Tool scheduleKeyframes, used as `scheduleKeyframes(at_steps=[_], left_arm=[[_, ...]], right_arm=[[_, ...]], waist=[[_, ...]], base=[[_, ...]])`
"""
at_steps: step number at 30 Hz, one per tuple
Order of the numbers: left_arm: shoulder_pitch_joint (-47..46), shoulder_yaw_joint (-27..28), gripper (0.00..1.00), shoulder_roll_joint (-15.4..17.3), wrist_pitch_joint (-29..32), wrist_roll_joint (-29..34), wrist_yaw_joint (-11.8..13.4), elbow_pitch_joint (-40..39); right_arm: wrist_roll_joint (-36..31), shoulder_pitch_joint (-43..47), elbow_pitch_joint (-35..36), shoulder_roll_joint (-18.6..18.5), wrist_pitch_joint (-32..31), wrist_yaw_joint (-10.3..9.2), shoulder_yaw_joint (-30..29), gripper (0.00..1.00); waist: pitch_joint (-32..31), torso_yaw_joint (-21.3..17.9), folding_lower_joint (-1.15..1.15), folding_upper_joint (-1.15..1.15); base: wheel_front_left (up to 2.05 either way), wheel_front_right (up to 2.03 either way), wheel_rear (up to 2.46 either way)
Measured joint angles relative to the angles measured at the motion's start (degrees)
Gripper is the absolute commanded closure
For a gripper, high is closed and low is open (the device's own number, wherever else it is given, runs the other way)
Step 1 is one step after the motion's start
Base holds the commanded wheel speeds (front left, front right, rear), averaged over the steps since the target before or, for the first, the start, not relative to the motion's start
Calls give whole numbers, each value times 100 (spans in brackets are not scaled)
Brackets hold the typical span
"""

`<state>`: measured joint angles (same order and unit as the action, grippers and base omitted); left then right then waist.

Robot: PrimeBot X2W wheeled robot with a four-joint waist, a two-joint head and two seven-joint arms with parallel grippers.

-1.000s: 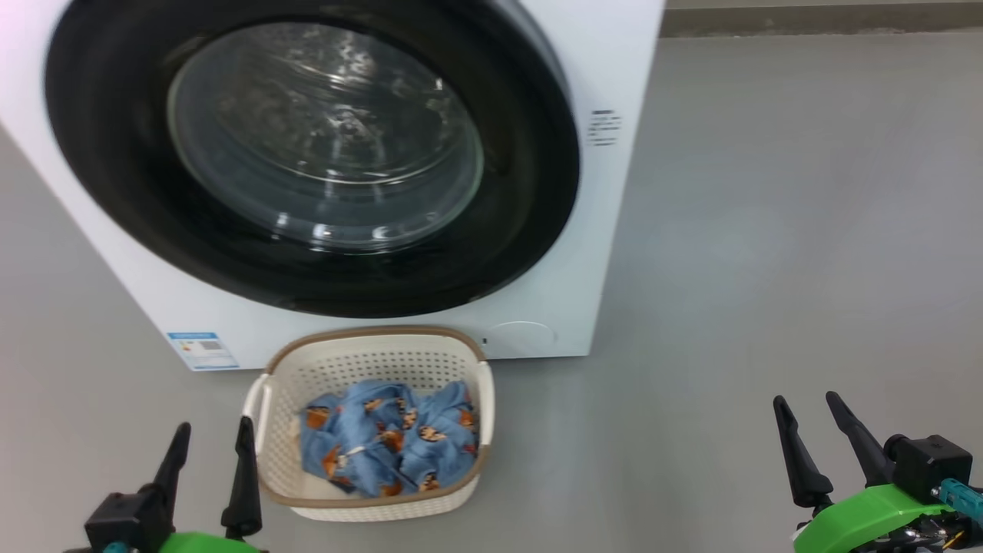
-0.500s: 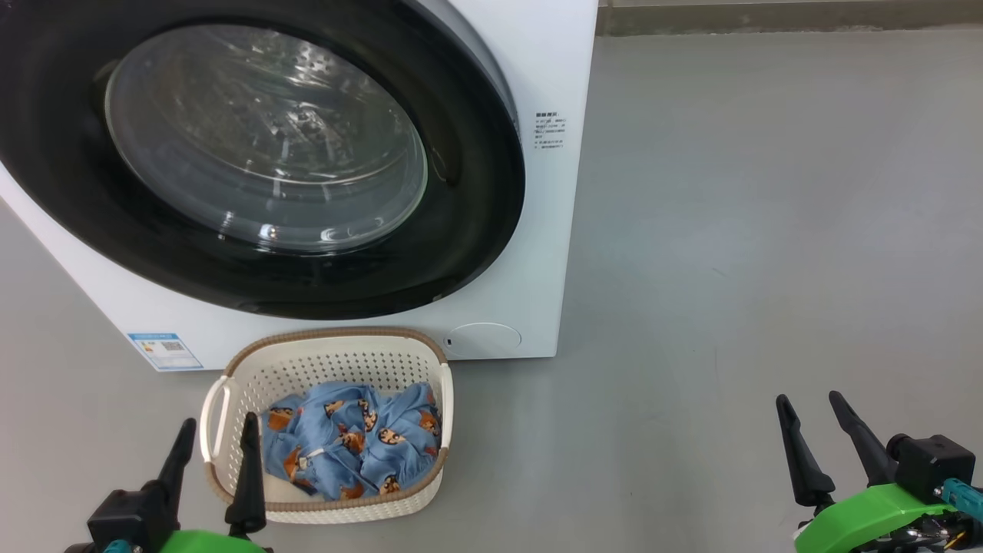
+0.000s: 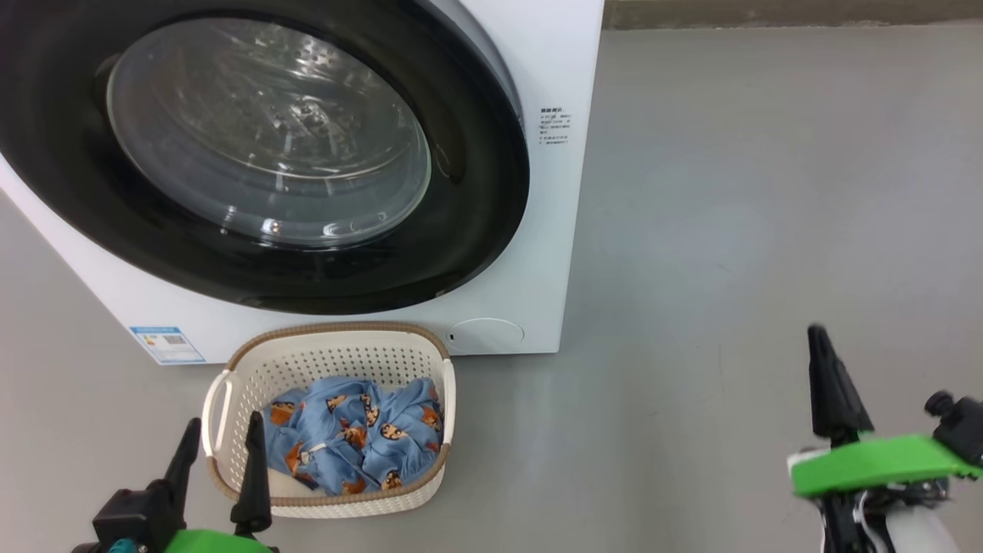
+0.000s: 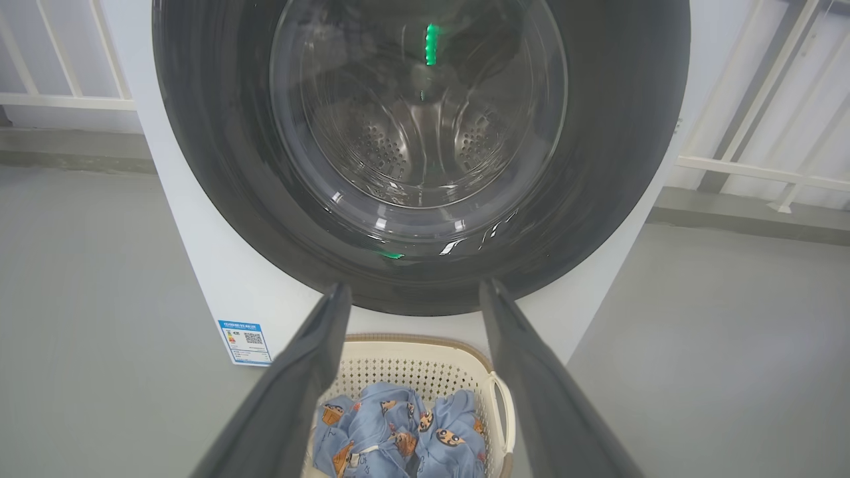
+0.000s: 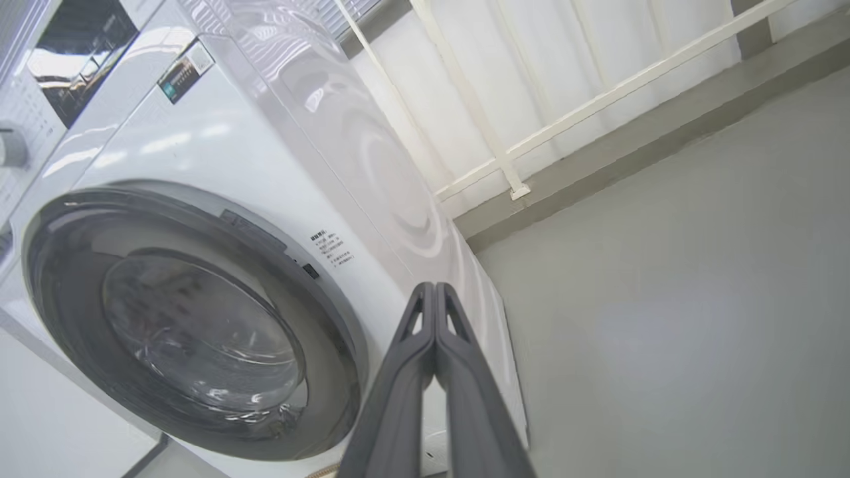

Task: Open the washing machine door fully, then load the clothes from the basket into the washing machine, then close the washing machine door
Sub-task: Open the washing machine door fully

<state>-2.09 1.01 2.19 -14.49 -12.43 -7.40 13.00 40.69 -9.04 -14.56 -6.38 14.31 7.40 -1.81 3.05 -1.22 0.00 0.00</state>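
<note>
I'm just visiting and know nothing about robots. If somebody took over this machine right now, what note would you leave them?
Left gripper: open, empty, by the basket's near-left corner.
Right gripper: shut, empty, off to the right above the floor.
Washing machine door: ajar.
Basket: on the floor before the washing machine, clothes inside.
Done: nothing yet.
Left: open the door fully, load the clothes, close the door.

Bright, even light, faint shadows. Glare specks sit at 6 o'clock on the washing machine door (image 3: 269, 138). The right gripper (image 3: 815, 335) is blurred; wrist views bow at edges.
</note>
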Motion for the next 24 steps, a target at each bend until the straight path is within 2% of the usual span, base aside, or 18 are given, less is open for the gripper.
scheduleKeyframes(at_steps=[3, 4, 6, 14, 20, 24], left_arm=[[-2, -40, 0, -1, -10, -10, 0, -1], [-2, -40, 0, -1, -10, -10, 0, -1], [-8, -68, 0, -1, -13, -11, 0, -1], [-120, -274, 0, -3, -13, -137, 0, 7], [-288, -414, 0, -4, -13, -212, 0, 8], [-454, -465, 0, -5, -13, -264, 0, 5]], right_arm=[[1066, -239, 145, 35, 1, 0, 86, 100], [1066, -239, 145, 35, 1, 0, 86, 100], [1700, -419, 185, -12, 2, 0, 212, 100], [3522, -1118, 230, -601, -20, 0, 967, 100], [4596, -1679, 215, -839, -587, 0, 1188, 100], [5025, -2029, 168, -940, -1123, 0, 1200, 100]], waist=[[40, 18, 0, 0], [40, 18, 0, 0], [68, 38, 0, 0], [212, 193, 0, 0], [422, 320, 0, 0], [600, 409, 0, 0]], base=[[0, 0, 0], [0, 0, 0], [0, 0, 0], [0, 0, 0], [0, 0, 0], [0, 0, 0]])
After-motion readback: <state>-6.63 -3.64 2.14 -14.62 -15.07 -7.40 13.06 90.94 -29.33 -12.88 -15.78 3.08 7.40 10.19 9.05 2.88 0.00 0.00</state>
